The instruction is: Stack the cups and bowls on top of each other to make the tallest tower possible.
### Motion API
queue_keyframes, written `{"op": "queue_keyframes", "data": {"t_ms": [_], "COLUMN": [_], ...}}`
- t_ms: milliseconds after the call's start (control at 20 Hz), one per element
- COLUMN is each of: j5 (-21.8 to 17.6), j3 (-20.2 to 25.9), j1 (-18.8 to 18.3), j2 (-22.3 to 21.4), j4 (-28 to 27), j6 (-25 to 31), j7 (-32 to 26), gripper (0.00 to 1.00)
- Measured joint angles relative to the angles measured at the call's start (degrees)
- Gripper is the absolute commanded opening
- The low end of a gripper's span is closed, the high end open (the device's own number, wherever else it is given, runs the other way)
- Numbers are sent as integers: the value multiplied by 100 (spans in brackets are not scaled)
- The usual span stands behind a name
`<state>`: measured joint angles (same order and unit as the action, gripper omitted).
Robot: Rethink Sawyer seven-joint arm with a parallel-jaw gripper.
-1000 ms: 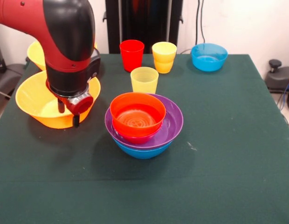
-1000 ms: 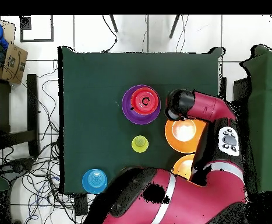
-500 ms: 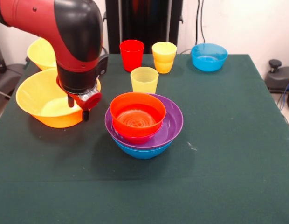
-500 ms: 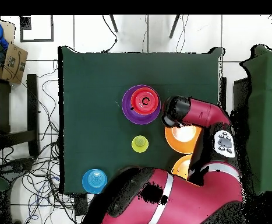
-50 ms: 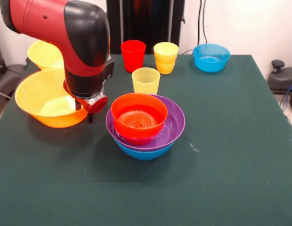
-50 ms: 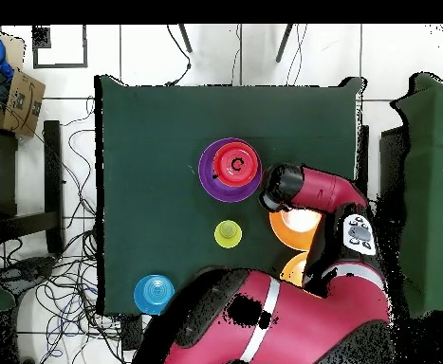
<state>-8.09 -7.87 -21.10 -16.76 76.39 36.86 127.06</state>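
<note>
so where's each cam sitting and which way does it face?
Front view: across the table, facing the robot; looks at the tower and cups; the red arm comes down at left.
Overhead view: above, straight down, robot base at the bottom; the arm reaches up.
Shared: tower, pale yellow cup, light-blue bowl.

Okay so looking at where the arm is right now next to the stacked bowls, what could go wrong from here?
The gripper hangs low between the large yellow-orange bowl and the tower. Moving sideways at this height, it might clip the purple bowl and shift the pile.

The orange-red bowl sits off-centre in the purple one, so a knock could tip it.

The arm blocks the front view of the large bowl's rim, so a grasp there may be misjudged.
</note>
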Motion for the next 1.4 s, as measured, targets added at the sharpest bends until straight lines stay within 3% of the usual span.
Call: {"op": "queue_keyframes", "data": {"t_ms": [1000,1400], "j5": [87,89], "j3": [-160,-173], "j1": [1,-1], "j2": [-110,-93], "j4": [-1,-254], "j6": [-4,294], "j7": [-1,-1], "gripper": [0,0]}}
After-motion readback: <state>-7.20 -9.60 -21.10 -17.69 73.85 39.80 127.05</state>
